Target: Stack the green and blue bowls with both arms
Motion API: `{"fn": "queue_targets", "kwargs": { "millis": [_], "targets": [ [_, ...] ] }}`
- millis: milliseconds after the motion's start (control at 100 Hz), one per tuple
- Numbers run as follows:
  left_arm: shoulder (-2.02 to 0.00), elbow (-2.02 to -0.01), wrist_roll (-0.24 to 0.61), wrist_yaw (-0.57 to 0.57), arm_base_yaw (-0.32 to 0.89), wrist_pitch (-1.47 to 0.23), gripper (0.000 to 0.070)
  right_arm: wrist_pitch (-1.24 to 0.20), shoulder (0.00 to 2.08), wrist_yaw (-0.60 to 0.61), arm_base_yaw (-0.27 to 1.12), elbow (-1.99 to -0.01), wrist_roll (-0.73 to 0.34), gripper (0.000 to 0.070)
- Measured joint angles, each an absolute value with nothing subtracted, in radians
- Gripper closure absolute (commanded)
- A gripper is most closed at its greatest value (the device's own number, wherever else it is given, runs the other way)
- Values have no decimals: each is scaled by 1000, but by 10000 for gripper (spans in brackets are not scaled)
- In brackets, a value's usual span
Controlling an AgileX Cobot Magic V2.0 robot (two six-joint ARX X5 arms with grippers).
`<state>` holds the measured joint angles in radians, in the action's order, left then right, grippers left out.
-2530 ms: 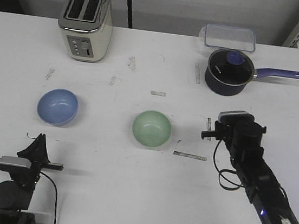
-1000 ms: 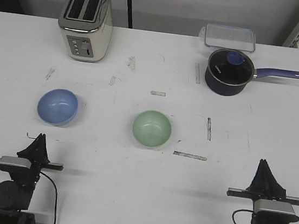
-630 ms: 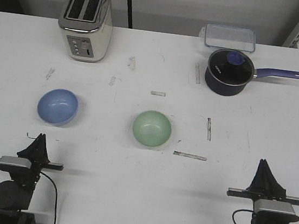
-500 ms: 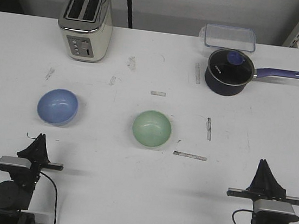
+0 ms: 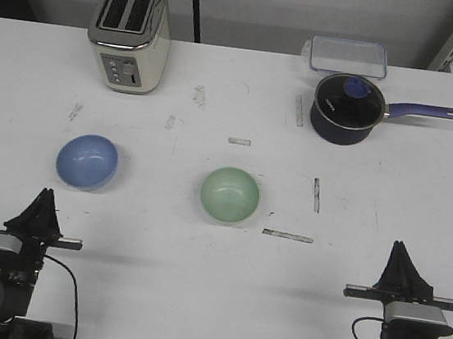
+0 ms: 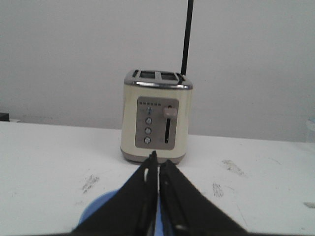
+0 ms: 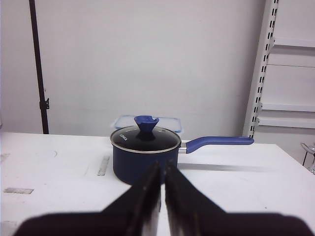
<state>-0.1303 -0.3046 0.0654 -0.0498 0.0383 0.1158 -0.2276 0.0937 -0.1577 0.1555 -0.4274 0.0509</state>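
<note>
Fingers first: both my pairs are pressed together and carry nothing, the left gripper (image 5: 44,194) moving at the near left corner of the table (image 5: 195,290), pointing away from me toward the toaster (image 6: 157,118) at the far left. Just ahead of it sits the blue bowl (image 5: 87,161), upright, toward the left edge; well apart to its right, about mid-table, sits the green bowl (image 5: 230,194), also upright. Both look glossy, rigid and light, so I judge them slippery and prone to skate or tip; I would pinch each across its rim, one pad inside, one outside. My right gripper (image 5: 399,247) rests at the near right corner, level and facing the lidded blue saucepan (image 7: 145,154) at the far right. My left arm is starting toward the blue bowl.
</note>
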Motion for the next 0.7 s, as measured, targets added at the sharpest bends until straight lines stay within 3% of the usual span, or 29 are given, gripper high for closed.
{"fn": "queue_targets", "kwargs": {
  "millis": [270, 700],
  "targets": [
    [-433, -620, -2, -58, 39, -60, 698, -228, 94, -158, 155, -427, 51, 690],
    [-1004, -1020, 0, -57, 36, -529, 698, -228, 94, -158, 155, -427, 51, 690]
  ]
}}
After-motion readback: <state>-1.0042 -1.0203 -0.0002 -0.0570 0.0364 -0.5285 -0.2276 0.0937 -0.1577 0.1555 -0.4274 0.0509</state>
